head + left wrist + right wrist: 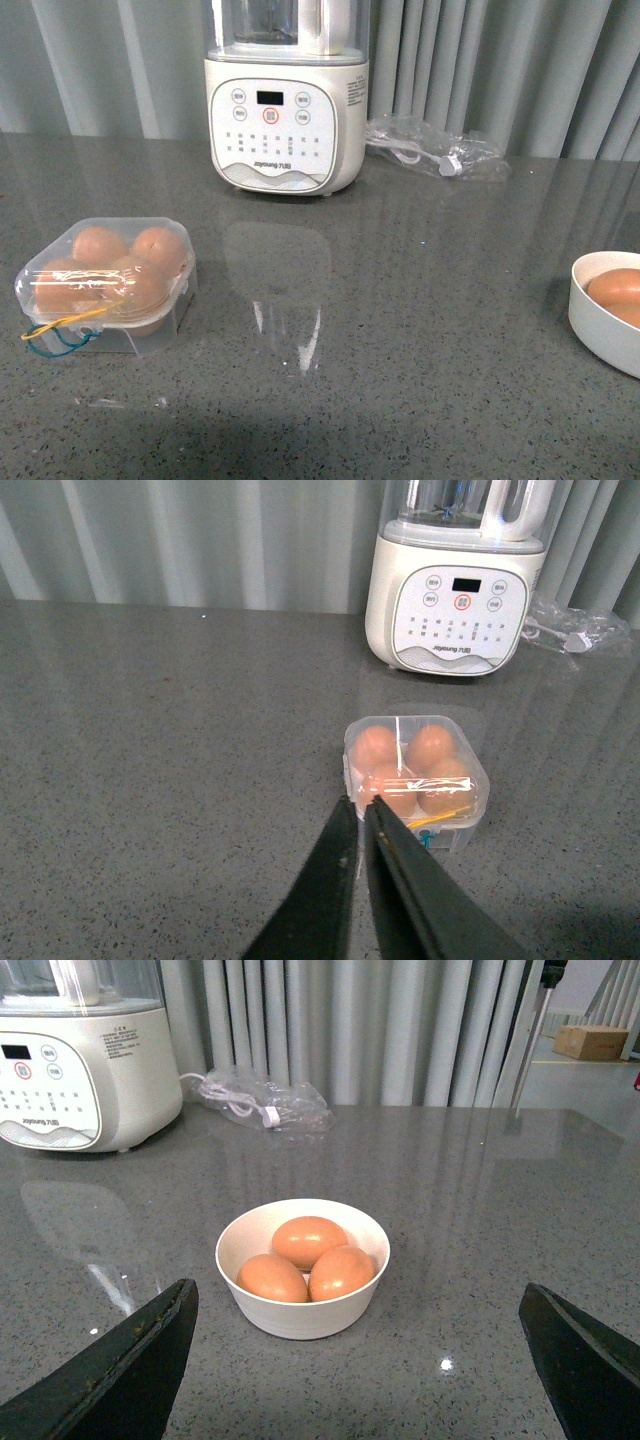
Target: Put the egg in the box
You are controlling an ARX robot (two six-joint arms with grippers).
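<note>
You see the grey speckled bench (400, 330) carrying the closed box (105, 285) at lower left, a white blender (286, 100) at top centre, a plastic bag (437, 147) beside it, a white bowl (600, 325) at right edge.

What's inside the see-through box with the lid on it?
The clear egg box holds four brown eggs, one per cell, under its shut lid. Yellow and teal cords hang at its front. The eggs' undersides are hidden in the cells.
</note>
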